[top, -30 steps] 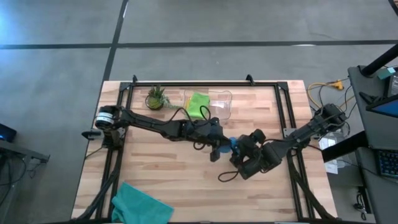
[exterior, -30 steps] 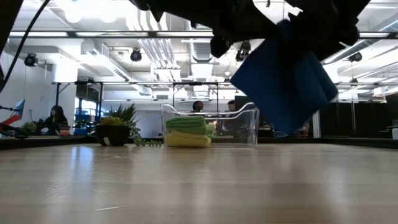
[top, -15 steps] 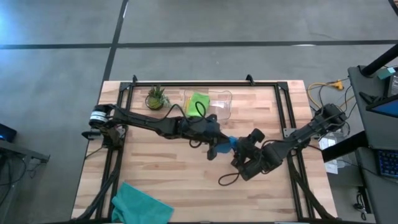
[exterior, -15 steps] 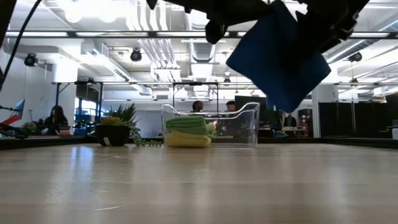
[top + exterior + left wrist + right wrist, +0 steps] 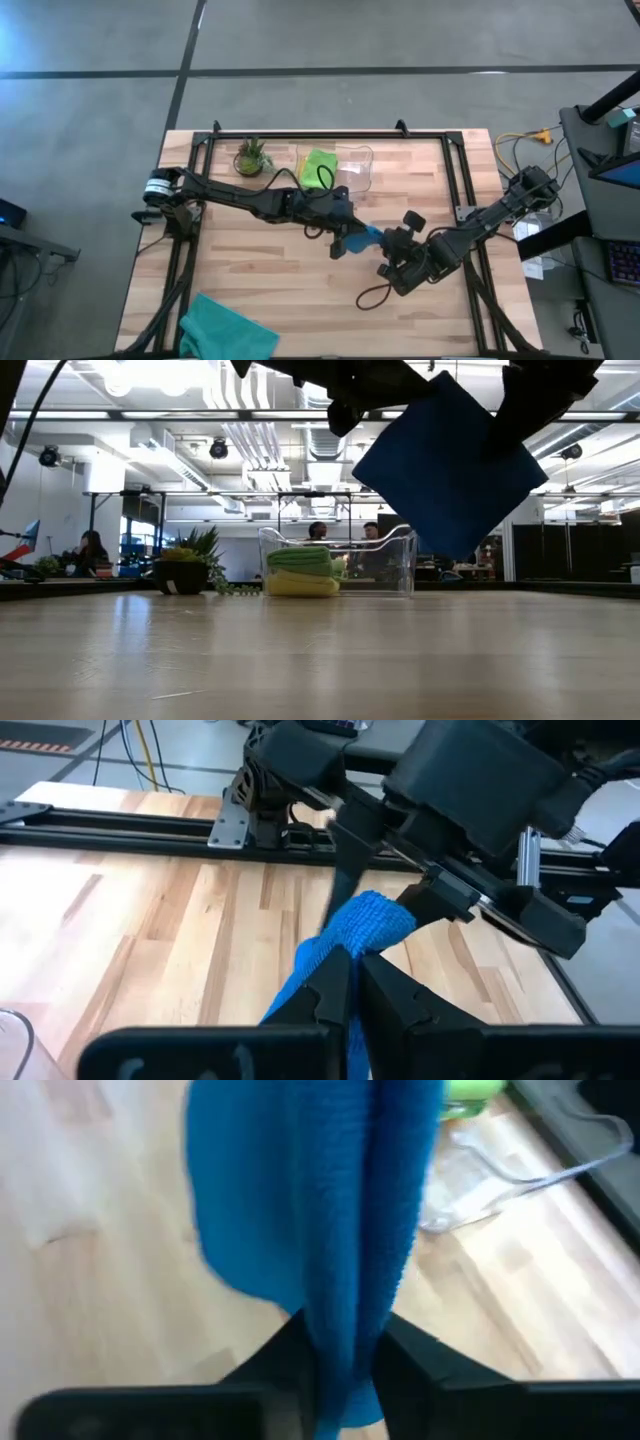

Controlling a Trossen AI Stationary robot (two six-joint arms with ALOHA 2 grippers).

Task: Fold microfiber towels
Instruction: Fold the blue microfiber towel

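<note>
Low view: blue towel (image 5: 445, 465) hangs clear of desk (image 5: 320, 660), pinched between left tool (image 5: 345, 240) and right tool (image 5: 392, 252), both clamped on it, probably to stretch a fold.

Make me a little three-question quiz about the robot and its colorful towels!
1. True or false: the blue towel lies flat on the table.
2. Which towel sits at the table's near left corner? A teal B yellow C blue
3. Fill in: the lime green towel lies in the clear ____.

Key: 1 false, the left gripper and right gripper hold it in the air. 2 A, the teal towel. 3 bin.
</note>
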